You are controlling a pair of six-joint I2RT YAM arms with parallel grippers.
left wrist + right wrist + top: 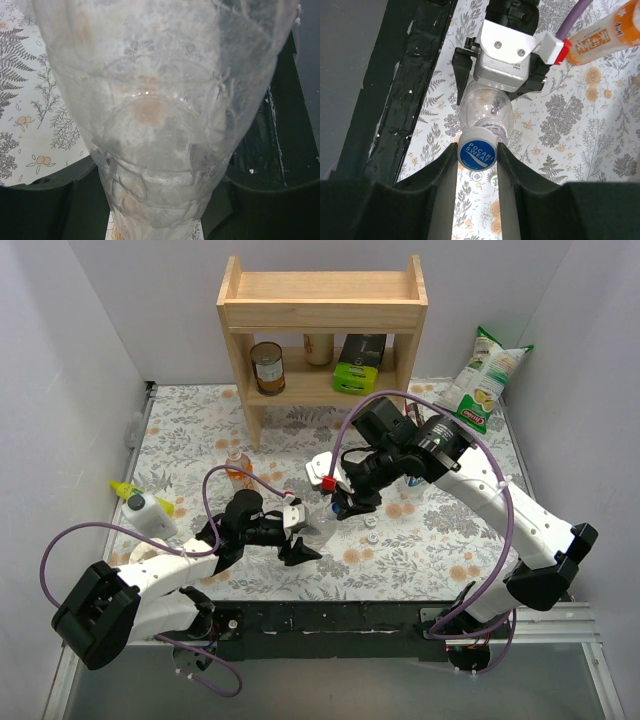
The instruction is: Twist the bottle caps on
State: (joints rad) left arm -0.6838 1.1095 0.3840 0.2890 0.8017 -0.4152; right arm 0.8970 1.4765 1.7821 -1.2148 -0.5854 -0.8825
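Note:
My left gripper (297,532) is shut on a plain clear bottle (322,529), holding it tilted with its neck toward the right arm. The bottle fills the left wrist view (160,110), with dark fingers (45,210) at both lower sides. My right gripper (477,157) is shut on a blue cap with a white rim (477,153) that sits slightly askew at the clear bottle's (485,107) mouth. The bottle with orange liquid (238,468) stands left of the grippers and also shows in the right wrist view (602,36). Two small pale caps (370,530) lie on the cloth. I see no red cap.
A white squeeze bottle with a yellow nozzle (148,510) lies at the left. A wooden shelf (322,310) at the back holds a brown tin can (267,367) and a green box (357,364). A snack bag (486,378) leans at the back right. The black table edge (415,75) is near.

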